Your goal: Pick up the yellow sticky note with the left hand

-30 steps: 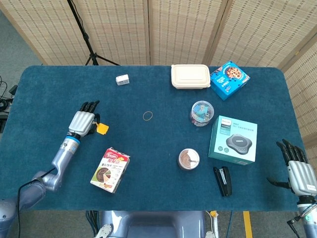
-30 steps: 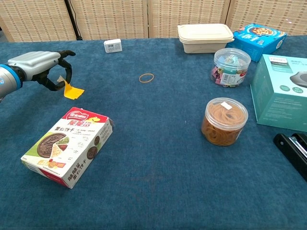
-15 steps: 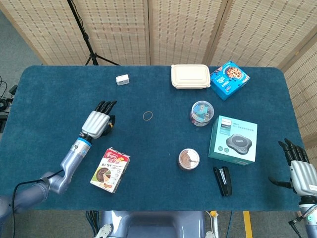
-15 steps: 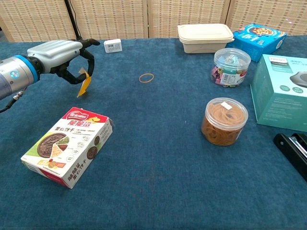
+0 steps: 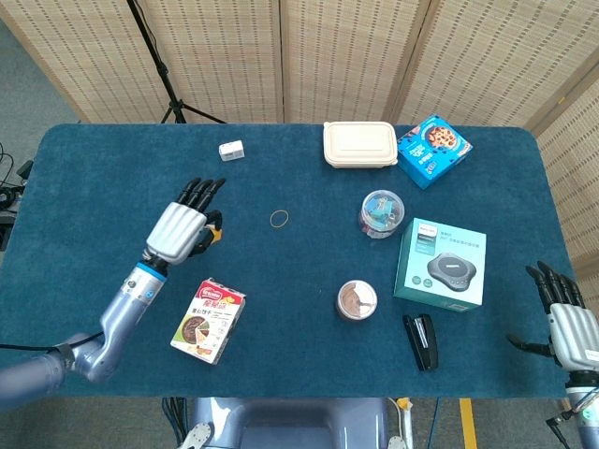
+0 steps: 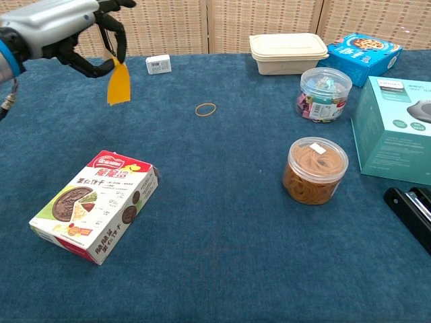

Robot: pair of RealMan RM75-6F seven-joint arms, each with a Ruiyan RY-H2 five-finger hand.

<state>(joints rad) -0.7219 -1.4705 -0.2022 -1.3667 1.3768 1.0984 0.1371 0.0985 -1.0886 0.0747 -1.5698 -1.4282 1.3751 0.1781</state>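
While the left hand (image 6: 64, 30) pinches its top edge, the yellow sticky note (image 6: 119, 83) hangs vertically, long axis pointing down.

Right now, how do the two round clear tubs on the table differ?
The rubber band tub holds tan bands; the clip tub holds mixed colourful pieces. The rubber band tub stands nearer the robot, in open cloth; the clip tub stands further back, near the lunch box. Both are upright, lidded and untouched.
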